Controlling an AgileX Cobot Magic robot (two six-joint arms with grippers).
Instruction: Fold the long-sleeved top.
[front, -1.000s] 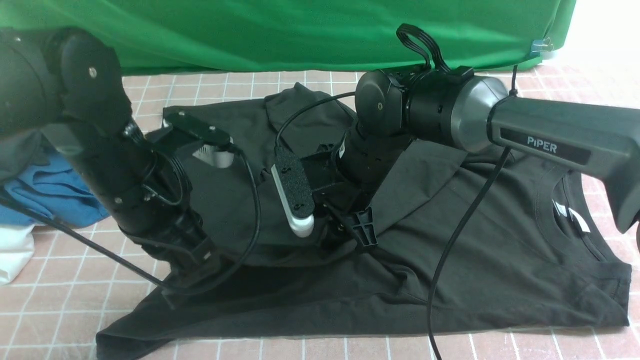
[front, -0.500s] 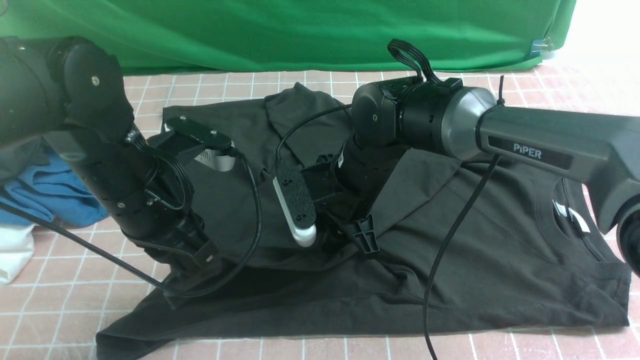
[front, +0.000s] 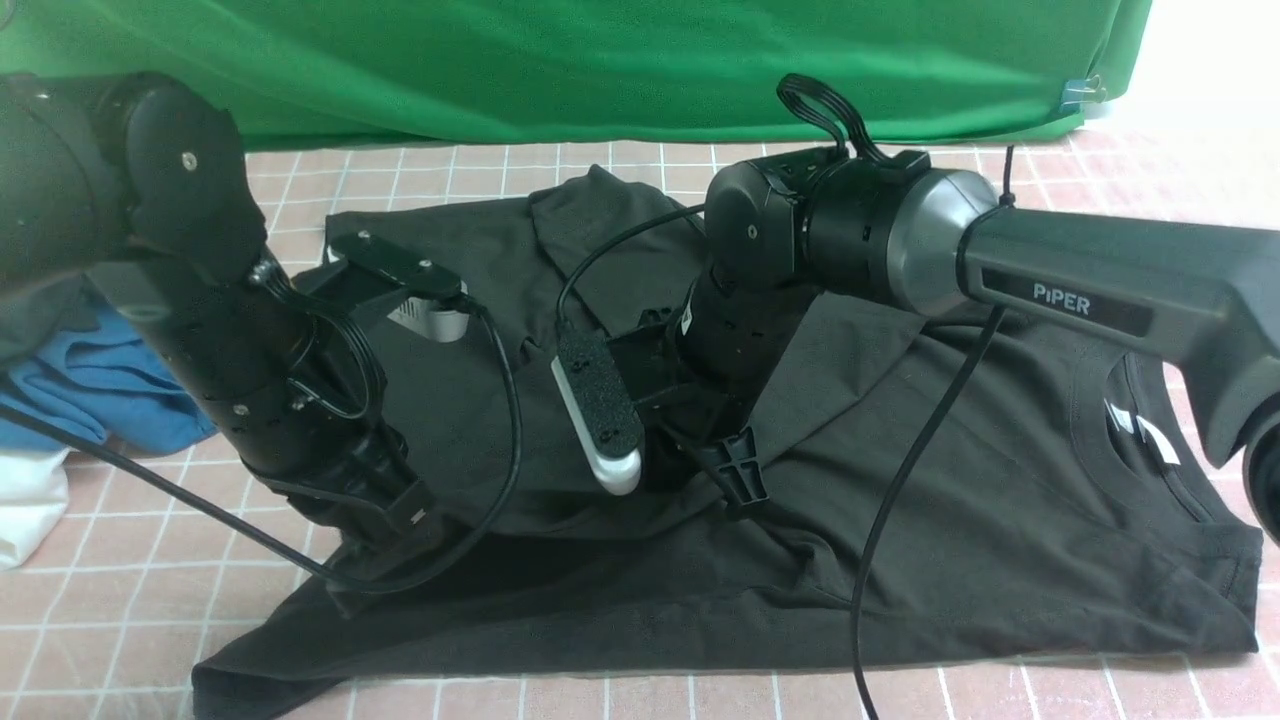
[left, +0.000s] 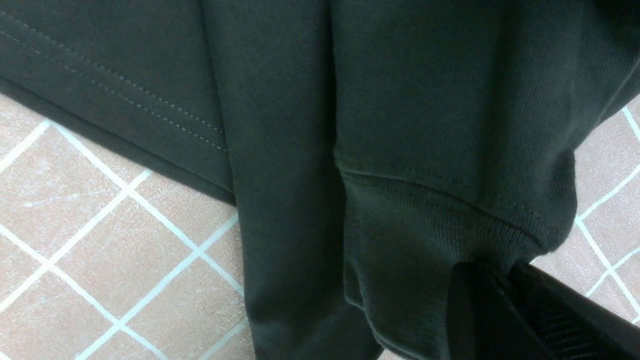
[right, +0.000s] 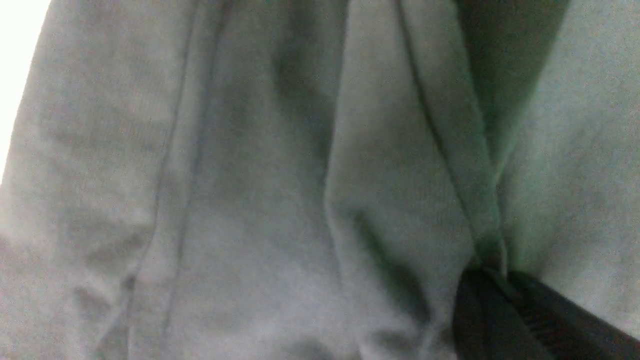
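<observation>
The long-sleeved top (front: 980, 500) lies spread over the pink tiled surface, black, with its collar and white label (front: 1140, 430) at the right. My left gripper (front: 385, 530) hangs low at the front left. In the left wrist view this left gripper (left: 492, 272) is shut on the ribbed cuff (left: 430, 235) of a sleeve, which hangs above the tiles. My right gripper (front: 745, 485) presses down in the middle of the garment. In the right wrist view that right gripper (right: 492, 275) is shut on a raised fold of the top's fabric (right: 480, 210).
A green cloth backdrop (front: 600, 60) closes off the far side. A blue garment (front: 90, 390) and something white (front: 25, 510) lie at the left edge behind my left arm. Black cables hang from both wrists over the top.
My right gripper has closed on a fold of the top and its arm shifted slightly. The left arm held still, its grip unchanged.
</observation>
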